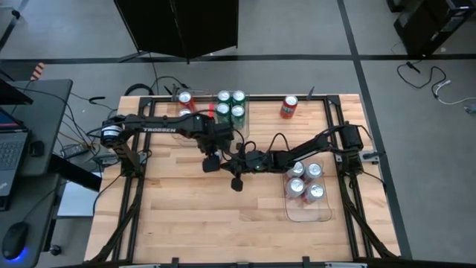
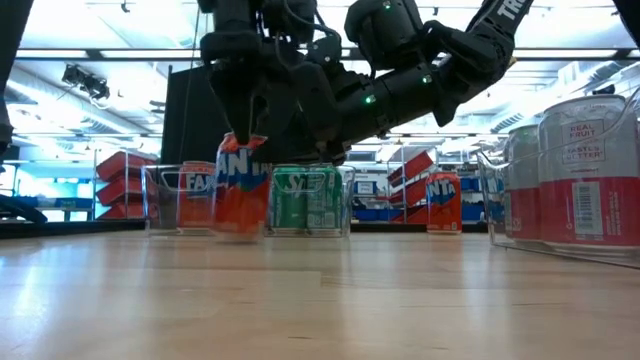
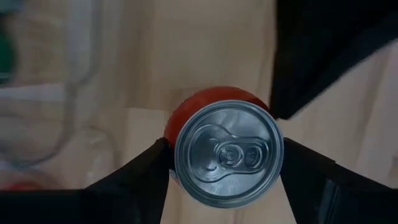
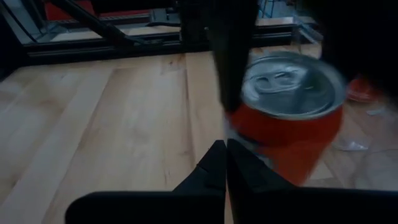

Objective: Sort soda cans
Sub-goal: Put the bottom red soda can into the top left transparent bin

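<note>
We count four green metal cans (image 1: 230,105) in a clear plastic tray (image 1: 243,121) at the far edge of the wooden worktop (image 1: 186,216), four silver-white cans (image 1: 306,182) in a second clear tray (image 1: 309,216) on the right, and three red cans in plain sight. One red can (image 1: 289,107) stands alone at the far edge, another (image 1: 184,98) sits far left, and our left tool (image 3: 227,163) is clamped on the third (image 3: 227,155) mid-worktop; the right tool (image 4: 225,163), fingers together, waits just beside it.

Red can (image 3: 229,155): glossy body, brushed metal top. Table (image 1: 193,216): pale wood planks, smooth. Tray (image 1: 312,212): clear plastic.
</note>
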Controlling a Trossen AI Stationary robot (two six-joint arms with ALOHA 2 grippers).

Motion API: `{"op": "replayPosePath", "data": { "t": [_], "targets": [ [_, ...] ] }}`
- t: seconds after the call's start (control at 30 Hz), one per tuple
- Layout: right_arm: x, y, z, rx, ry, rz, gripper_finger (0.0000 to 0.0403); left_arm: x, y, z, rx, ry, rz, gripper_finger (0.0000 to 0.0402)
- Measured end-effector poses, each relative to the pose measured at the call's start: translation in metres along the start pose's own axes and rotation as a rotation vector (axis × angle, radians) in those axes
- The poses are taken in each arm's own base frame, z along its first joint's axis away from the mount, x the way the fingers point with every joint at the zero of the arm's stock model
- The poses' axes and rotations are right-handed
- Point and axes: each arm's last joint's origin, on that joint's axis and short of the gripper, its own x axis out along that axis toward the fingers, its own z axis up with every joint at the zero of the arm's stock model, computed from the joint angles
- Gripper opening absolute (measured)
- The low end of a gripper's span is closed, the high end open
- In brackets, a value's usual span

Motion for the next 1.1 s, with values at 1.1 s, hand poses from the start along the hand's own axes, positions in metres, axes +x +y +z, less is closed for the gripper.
{"op": "replayPosePath", "data": {
  "t": [1.1],
  "targets": [
    [-0.026,0.02,0.022,-0.024,0.062,0.049,0.0001,-0.122,0.173,-0.03,-0.551,-0.255,0.316,0.025]
  ]
}}
